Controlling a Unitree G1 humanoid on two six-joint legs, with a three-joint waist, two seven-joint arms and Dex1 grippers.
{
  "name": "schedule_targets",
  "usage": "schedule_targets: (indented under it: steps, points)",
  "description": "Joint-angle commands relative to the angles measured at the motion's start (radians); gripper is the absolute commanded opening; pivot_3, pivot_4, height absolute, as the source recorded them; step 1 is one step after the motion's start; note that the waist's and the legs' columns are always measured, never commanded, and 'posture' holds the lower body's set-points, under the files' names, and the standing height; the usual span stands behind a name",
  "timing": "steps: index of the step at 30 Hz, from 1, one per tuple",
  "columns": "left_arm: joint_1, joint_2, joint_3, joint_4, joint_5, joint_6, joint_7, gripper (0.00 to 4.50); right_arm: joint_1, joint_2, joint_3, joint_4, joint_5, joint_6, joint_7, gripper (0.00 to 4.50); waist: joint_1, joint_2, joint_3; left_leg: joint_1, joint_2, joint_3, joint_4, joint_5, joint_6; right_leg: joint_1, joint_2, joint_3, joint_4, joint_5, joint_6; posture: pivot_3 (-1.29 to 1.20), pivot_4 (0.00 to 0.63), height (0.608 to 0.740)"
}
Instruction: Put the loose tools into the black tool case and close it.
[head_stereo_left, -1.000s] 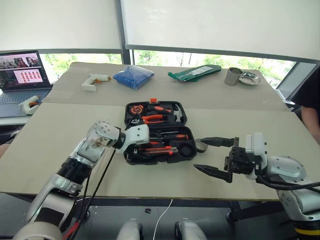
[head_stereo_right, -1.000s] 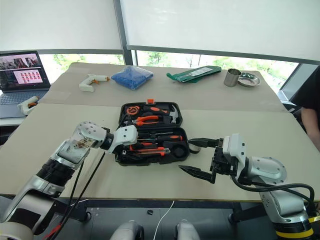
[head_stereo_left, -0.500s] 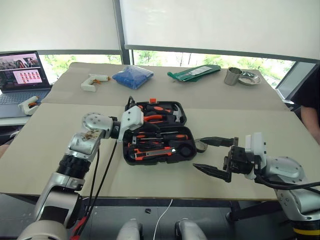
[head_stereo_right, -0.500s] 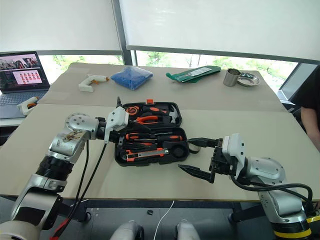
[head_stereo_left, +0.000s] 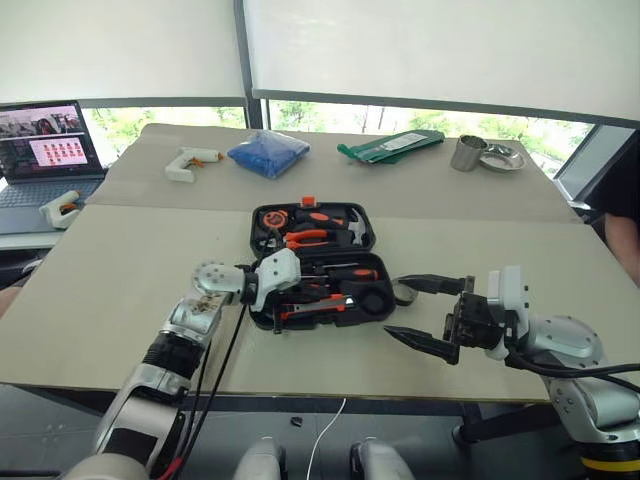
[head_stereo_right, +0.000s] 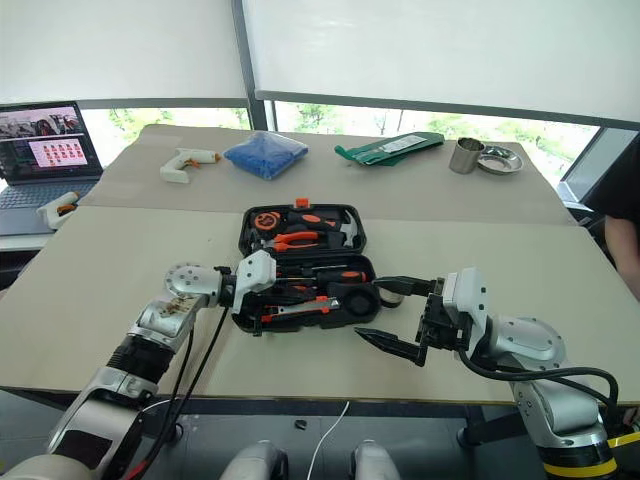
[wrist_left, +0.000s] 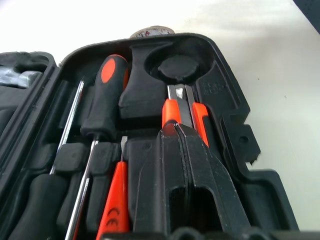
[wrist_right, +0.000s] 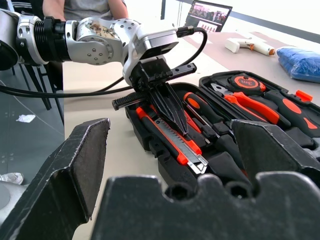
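Note:
The black tool case (head_stereo_left: 330, 323) lies open in the middle of the table, with orange-and-black tools in its moulded slots. My left gripper (wrist_right: 181, 131) is shut with nothing between its fingers. Its tips (wrist_left: 176, 129) are down on the utility knife (wrist_left: 180, 102) in the near half of the case. Beside the knife a screwdriver (wrist_left: 102, 95) sits in its slot. Just past the case's right end a small tape roll (head_stereo_left: 403, 293) lies on the table. My right gripper (head_stereo_left: 395, 306) hangs open right of the case, near that roll.
At the back of the table are a white glue gun (head_stereo_left: 190, 160), a blue bag (head_stereo_left: 266, 152), a green packet (head_stereo_left: 390, 146), a metal cup (head_stereo_left: 465, 153) and a dish (head_stereo_left: 500, 157). A laptop (head_stereo_left: 45, 150) stands far left. A person (head_stereo_left: 625, 215) is at the right edge.
My left gripper's fingers have closed. The arm swung up beside the lid's left edge, then back down onto the near half of the case. The right arm has kept still.

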Motion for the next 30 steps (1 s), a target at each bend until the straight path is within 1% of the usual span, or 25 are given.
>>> schedule_targets:
  steps: [1, 4, 9, 12, 16, 18, 20, 24, 25, 26, 27, 28, 29, 30]
  points:
    - [0.027, 0.008, -0.029, -0.018, 0.035, -0.002, 0.012, 0.01, 0.003, 0.0, -0.027, -0.03, 0.008, -0.01, -0.005, 4.5, 0.0, 0.0, 0.0, 0.0, 0.0, 0.0, 0.0, 0.0, 0.0, 0.0, 0.0, 0.0, 0.0, 0.0, 0.0, 0.0, 0.15, 0.74]
    - [0.032, 0.012, -0.032, -0.011, 0.051, 0.055, 0.041, 0.01, 0.002, 0.002, -0.025, -0.029, 0.006, -0.011, -0.007, 4.5, 0.0, 0.0, 0.0, 0.0, 0.0, 0.0, 0.0, 0.0, 0.0, 0.001, 0.0, 0.0, 0.0, 0.0, 0.0, 0.0, 0.15, 0.74]
    - [0.068, 0.039, -0.078, -0.011, 0.082, 0.179, 0.038, 0.01, 0.001, 0.009, -0.019, -0.025, 0.002, -0.014, -0.009, 4.5, -0.004, 0.003, -0.004, 0.004, 0.0, 0.0, 0.0, 0.0, 0.0, 0.003, 0.0, 0.0, 0.0, 0.0, 0.0, 0.0, 0.15, 0.74]
    - [0.096, 0.032, -0.085, 0.004, 0.091, 0.201, 0.071, 0.01, -0.001, 0.013, -0.017, -0.025, 0.0, -0.015, -0.012, 4.5, -0.012, 0.005, -0.01, 0.006, 0.001, 0.0, -0.001, 0.0, 0.0, 0.005, 0.001, 0.001, 0.0, -0.003, 0.004, 0.0, 0.15, 0.74]
    - [0.129, 0.02, -0.086, -0.016, 0.077, 0.206, 0.083, 0.01, -0.008, 0.016, -0.018, -0.021, -0.001, -0.014, -0.014, 4.5, -0.015, 0.007, -0.015, 0.009, 0.001, 0.001, -0.002, 0.0, 0.0, 0.006, 0.002, 0.003, 0.001, -0.003, 0.004, 0.0, 0.15, 0.74]
    - [0.143, 0.013, -0.074, -0.029, 0.066, 0.18, 0.093, 0.01, -0.008, 0.017, -0.018, -0.021, -0.002, -0.014, -0.016, 4.5, -0.015, 0.008, -0.018, 0.01, 0.001, 0.001, -0.002, 0.0, 0.0, 0.007, 0.002, 0.004, 0.001, -0.003, 0.004, 0.0, 0.15, 0.74]
    - [0.15, 0.002, -0.038, -0.037, 0.046, 0.083, 0.114, 0.01, -0.004, 0.018, -0.021, -0.022, -0.003, -0.015, -0.018, 4.5, -0.014, 0.009, -0.019, 0.011, 0.001, 0.001, -0.003, 0.0, 0.0, 0.007, 0.001, 0.005, 0.001, -0.004, 0.004, 0.0, 0.15, 0.74]
    - [0.157, 0.007, 0.032, -0.049, -0.01, -0.028, 0.095, 0.01, 0.01, 0.014, -0.038, -0.019, -0.005, -0.024, -0.023, 4.5, -0.013, 0.01, -0.019, 0.012, 0.001, 0.002, -0.004, 0.0, 0.0, 0.006, 0.001, 0.007, 0.001, -0.003, 0.004, 0.0, 0.15, 0.74]
    - [0.157, 0.002, 0.065, -0.06, -0.048, -0.035, 0.09, 0.01, 0.016, 0.014, -0.052, -0.017, -0.003, -0.026, -0.03, 4.5, -0.014, 0.01, -0.019, 0.012, 0.001, 0.002, -0.004, 0.0, 0.0, 0.005, 0.001, 0.008, 0.001, -0.003, 0.003, 0.0, 0.15, 0.74]
    - [0.157, -0.003, 0.097, -0.078, -0.098, -0.006, 0.082, 0.01, 0.023, 0.015, -0.067, -0.014, 0.001, -0.028, -0.037, 4.5, -0.015, 0.01, -0.019, 0.011, 0.001, 0.002, -0.004, 0.0, 0.0, 0.004, 0.001, 0.008, 0.001, -0.003, 0.003, 0.0, 0.15, 0.74]
    - [0.155, -0.006, 0.139, -0.107, -0.167, 0.004, 0.057, 0.01, 0.036, 0.014, -0.092, -0.007, 0.005, -0.032, -0.046, 4.5, -0.015, 0.01, -0.019, 0.01, 0.001, 0.002, -0.004, 0.0, 0.0, 0.003, 0.001, 0.008, 0.001, -0.003, 0.003, 0.0, 0.15, 0.74]
    - [0.151, 0.006, 0.174, -0.132, -0.216, 0.029, 0.038, 0.01, 0.058, 0.01, -0.123, 0.002, 0.004, -0.038, -0.051, 4.5, -0.015, 0.01, -0.018, 0.008, 0.001, 0.002, -0.004, 0.0, 0.0, 0.002, 0.001, 0.008, 0.001, -0.002, 0.002, 0.0, 0.15, 0.74]
    - [0.146, 0.02, 0.2, -0.15, -0.253, 0.04, 0.016, 0.52, 0.081, 0.005, -0.149, 0.013, -0.002, -0.049, -0.05, 4.5, -0.014, 0.009, -0.018, 0.006, 0.001, 0.002, -0.004, 0.0, 0.0, 0.0, 0.001, 0.008, 0.001, -0.001, 0.0, 0.0, 0.15, 0.74]
    - [0.143, 0.036, 0.222, -0.168, -0.283, 0.049, -0.003, 0.75, 0.104, -0.001, -0.171, 0.022, -0.012, -0.063, -0.045, 4.5, -0.014, 0.009, -0.018, 0.005, 0.001, 0.002, -0.004, 0.0, 0.0, 0.0, 0.001, 0.007, 0.001, 0.0, 0.0, 0.0, 0.15, 0.74]
